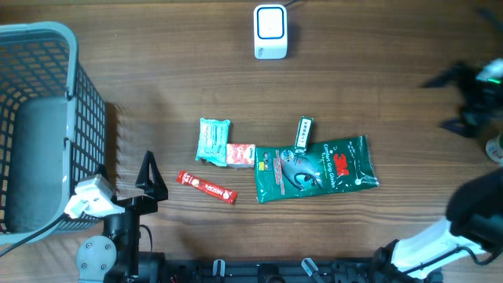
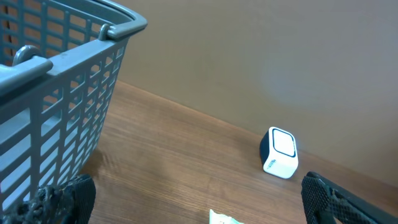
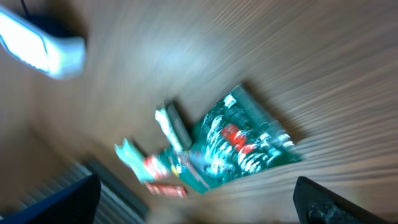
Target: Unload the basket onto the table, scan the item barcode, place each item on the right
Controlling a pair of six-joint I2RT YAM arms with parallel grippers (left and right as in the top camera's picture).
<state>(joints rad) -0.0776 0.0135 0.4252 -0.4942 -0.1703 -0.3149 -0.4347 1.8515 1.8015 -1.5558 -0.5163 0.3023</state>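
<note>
Well, nothing was in hand yet. The left gripper (image 1: 152, 177) sat high beside the basket (image 1: 39, 31), jaws spread fully wide and empty. The right gripper (image 1: 451, 102) hung out at the far right of the table (image 1: 393, 47), also wide open with nothing between its fingers. Its own wrist view was smeared but still showed the green bag.

The items lay in a loose cluster mid-table. There was the green bag (image 1: 314, 167), with a small dark sachet (image 1: 304, 132) touching its top edge. A teal packet (image 1: 213, 140) lay against a red-and-white packet (image 1: 240, 154), and a red stick (image 1: 207, 187) lay just below them on its own. The scanner (image 1: 270, 31) stood at the back, well apart from all of them.

The step looked to be the pick. The lone red stick seemed the cleanest target, since closing there should not drag a neighbour along. The flat bag would call for a pinch at one edge. No barcode could be made out on any item, so the chosen one might need turning. Fingers were best kept off the printed code, and the item held flat and steady before the scanner's window.
</note>
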